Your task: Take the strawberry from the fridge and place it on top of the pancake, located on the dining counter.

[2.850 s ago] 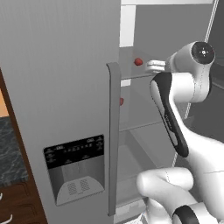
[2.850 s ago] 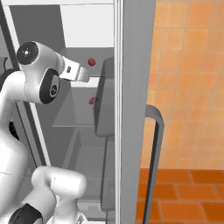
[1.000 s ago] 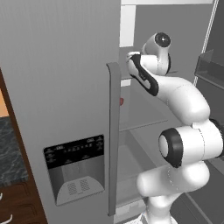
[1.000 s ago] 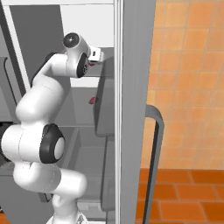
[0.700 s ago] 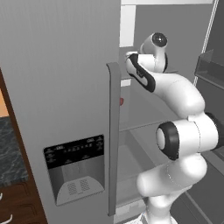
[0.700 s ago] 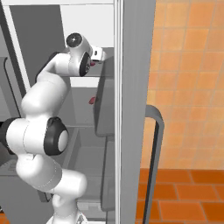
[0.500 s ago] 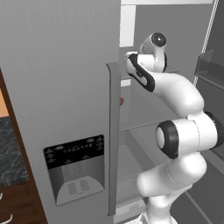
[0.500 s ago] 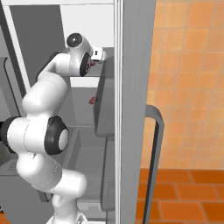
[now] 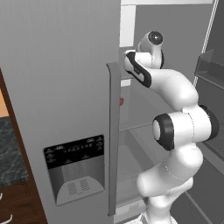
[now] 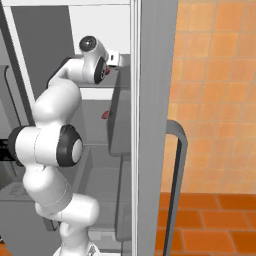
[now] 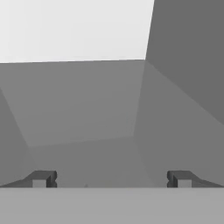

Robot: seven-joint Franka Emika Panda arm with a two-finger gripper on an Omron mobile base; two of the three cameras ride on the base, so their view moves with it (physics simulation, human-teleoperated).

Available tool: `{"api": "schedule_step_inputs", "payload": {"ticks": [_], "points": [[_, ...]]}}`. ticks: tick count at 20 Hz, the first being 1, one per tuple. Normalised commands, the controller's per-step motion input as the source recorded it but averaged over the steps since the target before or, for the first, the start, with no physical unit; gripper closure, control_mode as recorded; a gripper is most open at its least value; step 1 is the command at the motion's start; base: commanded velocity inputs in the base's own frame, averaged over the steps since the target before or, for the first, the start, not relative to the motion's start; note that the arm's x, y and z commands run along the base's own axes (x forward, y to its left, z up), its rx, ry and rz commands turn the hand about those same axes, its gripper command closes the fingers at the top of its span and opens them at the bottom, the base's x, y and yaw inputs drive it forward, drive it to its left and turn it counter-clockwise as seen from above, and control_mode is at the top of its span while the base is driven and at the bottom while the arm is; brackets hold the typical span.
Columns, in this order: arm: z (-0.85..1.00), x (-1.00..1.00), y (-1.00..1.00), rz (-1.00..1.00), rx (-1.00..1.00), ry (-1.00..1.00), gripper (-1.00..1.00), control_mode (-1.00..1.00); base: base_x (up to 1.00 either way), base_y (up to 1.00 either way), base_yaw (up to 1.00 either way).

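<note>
The tall grey steel two-door refrigerator (image 9: pixel 61 87) stands with one door swung open, and the white arm reaches up into its pale grey interior at the level of an upper shelf. In the right base view a small rounded red thing, the strawberry (image 10: pixel 105 71), shows right at the end of the arm, just beside the dark wrist joint on the upper shelf; whether the fingers touch it cannot be told from there. A second small red berry (image 10: pixel 105 115) lies lower down, on the shelf below, close to the inner edge of the door; the left base view shows that same lower red berry (image 9: pixel 121 102) as a sliver peeking past the long vertical grey door handle (image 9: pixel 113 135), while the upper one is hidden there behind the arm and the door edge. The left base view also gives the black dispenser panel (image 9: pixel 75 168) on the closed door and a strip of dark wood cabinet with a black top (image 9: pixel 11 175) at the far left, whereas the right base view gives an orange tiled wall (image 10: pixel 215 90) and orange floor instead. In the hand view the two-finger gripper (image 11: pixel 111 179) has its dark fingertips (image 11: pixel 42 179) spread wide apart with nothing between them, facing bare grey fridge walls and a white back panel.
</note>
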Motion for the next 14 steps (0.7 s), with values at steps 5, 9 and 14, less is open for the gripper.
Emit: {"api": "schedule_step_inputs", "payload": {"ticks": [5,9,14], "points": [[-0.12,-0.05,0.0,0.0,0.0,0.0,-1.0,-1.0,0.0,0.0,0.0],[-0.21,0.0,0.0,0.0,-0.02,0.0,-1.0,-1.0,0.0,0.0,0.0],[-0.21,-0.12,0.0,0.0,-0.01,0.0,-1.0,-1.0,0.0,0.0,0.0]]}}
